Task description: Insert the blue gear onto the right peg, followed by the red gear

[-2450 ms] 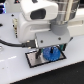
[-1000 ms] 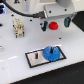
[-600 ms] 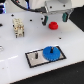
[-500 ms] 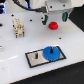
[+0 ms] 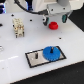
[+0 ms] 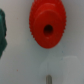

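The blue gear (image 5: 50,52) lies flat on the right half of the grey black-rimmed plate (image 5: 33,61), over the spot of the right peg, which shows through its hub hole. The left peg (image 5: 36,55) stands bare. The red gear (image 5: 53,24) lies on the white table behind the plate. My gripper (image 5: 55,20) hangs just over the red gear, with a dark finger on either side of it and apart from it. In the wrist view the red gear (image 6: 47,27) is large and close, hub hole in the middle.
A beige block-like piece (image 5: 18,28) stands at the exterior view's left. A dark green shape (image 6: 2,37) sits beside the red gear in the wrist view. Small dark marks dot the white table (image 5: 70,40).
2.5 s ago my gripper was down at the plate with the blue gear. It has let go, risen and moved back over the red gear. It has barely shifted in the last second.
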